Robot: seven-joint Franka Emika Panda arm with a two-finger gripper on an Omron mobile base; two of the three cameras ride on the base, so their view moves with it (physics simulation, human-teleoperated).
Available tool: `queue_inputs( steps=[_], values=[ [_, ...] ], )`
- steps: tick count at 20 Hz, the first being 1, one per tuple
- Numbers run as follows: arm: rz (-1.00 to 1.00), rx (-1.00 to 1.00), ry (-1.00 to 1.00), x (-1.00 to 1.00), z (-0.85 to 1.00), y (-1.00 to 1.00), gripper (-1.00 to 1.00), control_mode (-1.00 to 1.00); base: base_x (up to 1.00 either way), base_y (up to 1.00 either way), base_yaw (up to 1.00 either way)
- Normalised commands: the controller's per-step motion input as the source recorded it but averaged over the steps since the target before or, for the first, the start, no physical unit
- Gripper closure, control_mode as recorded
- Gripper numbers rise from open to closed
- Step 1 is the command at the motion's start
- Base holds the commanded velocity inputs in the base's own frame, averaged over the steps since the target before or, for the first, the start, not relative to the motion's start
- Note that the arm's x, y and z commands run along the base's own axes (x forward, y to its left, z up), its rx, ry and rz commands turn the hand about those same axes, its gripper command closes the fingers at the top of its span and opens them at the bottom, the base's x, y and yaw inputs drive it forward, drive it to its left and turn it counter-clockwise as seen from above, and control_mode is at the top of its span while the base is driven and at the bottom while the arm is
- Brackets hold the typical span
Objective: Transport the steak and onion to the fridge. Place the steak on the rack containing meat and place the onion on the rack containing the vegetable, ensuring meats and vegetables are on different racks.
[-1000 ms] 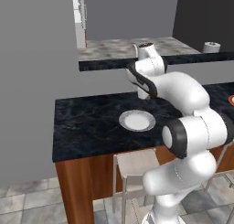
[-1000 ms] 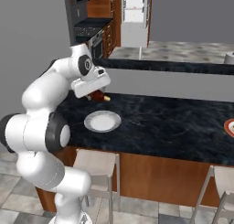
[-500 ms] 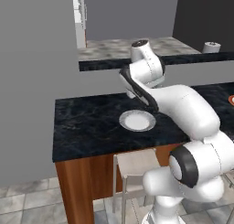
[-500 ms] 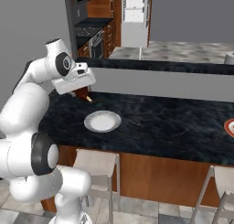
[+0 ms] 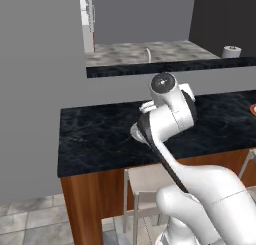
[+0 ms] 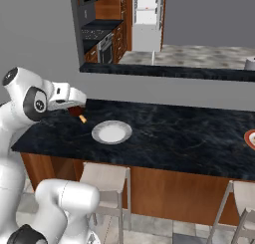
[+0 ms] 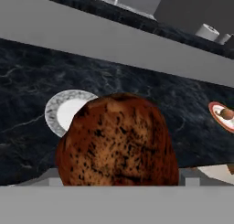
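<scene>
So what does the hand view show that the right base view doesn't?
Hand view: the steak close up, with its dark speckles, and a small brown ball, likely the onion, on the red-rimmed plate. Right base view: the gripper shut on the steak with its pale stub hanging below, a stool under the counter, and wooden cabinets behind. Both: the steak, the white plate, the red-rimmed plate and the black marble counter.

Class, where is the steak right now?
The steak is held in the gripper above the counter's left end, left of the white plate.
</scene>
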Motion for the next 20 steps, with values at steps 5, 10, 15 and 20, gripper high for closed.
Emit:
queue_inputs(
  steps=[5, 10, 15, 20],
  values=[
    [-0.15, 0.09, -0.38, -0.85, 0.64, -0.03, 1.00, -1.00, 0.00, 0.00, 0.00],
    [-0.03, 0.19, -0.07, -0.44, 0.97, -0.30, 1.00, -1.00, 0.00, 0.00, 0.00],
    [0.00, 0.26, 0.01, -0.09, 0.88, -0.41, 1.00, -1.00, 0.00, 0.00, 0.00],
    [0.00, 0.22, 0.08, -0.01, 0.35, -0.14, 1.00, -1.00, 0.00, 0.00, 0.00]
  ],
)
